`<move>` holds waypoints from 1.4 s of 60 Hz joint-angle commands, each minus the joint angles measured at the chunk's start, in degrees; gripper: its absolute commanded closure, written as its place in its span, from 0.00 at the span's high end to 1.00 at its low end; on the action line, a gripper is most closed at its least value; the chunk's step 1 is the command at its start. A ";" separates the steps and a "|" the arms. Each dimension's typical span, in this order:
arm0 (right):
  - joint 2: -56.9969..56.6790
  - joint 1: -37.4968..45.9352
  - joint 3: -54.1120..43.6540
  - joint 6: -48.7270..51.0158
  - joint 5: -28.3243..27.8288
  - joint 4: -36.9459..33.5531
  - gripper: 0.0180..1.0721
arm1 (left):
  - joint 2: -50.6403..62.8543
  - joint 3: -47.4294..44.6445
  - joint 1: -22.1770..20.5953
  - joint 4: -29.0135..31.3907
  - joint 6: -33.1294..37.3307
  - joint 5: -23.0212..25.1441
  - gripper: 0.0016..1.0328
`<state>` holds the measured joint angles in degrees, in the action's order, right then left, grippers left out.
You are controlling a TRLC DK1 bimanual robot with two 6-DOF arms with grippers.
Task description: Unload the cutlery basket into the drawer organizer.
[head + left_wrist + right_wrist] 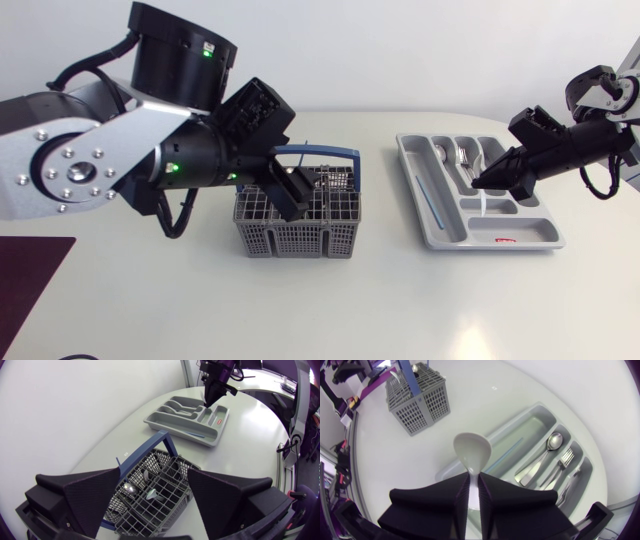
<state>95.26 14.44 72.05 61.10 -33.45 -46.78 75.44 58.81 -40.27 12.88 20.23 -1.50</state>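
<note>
Your right pincer (481, 184) pinched the white spoon (472, 452), bowl hanging toward 6 o'clock over the tray's (412, 190) middle. Left pincer (152, 487) stood spread above the basket (300, 235).

Pale, rounded table (330, 300), bearing a grey mesh cutlery basket (297, 237) with a blue handle just left of middle. Holds a grey drawer organizer (452, 228) well apart to the right. Carries a flat dark maroon sheet (25, 280) at the near left corner.
</note>
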 commanded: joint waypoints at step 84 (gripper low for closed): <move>7.66 -2.92 -13.60 30.48 39.16 23.76 0.81 | -1.44 -2.29 -0.25 8.65 6.75 0.44 0.95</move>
<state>104.20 11.07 59.29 91.20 6.63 -24.80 74.50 57.80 -40.21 20.75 25.61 -1.34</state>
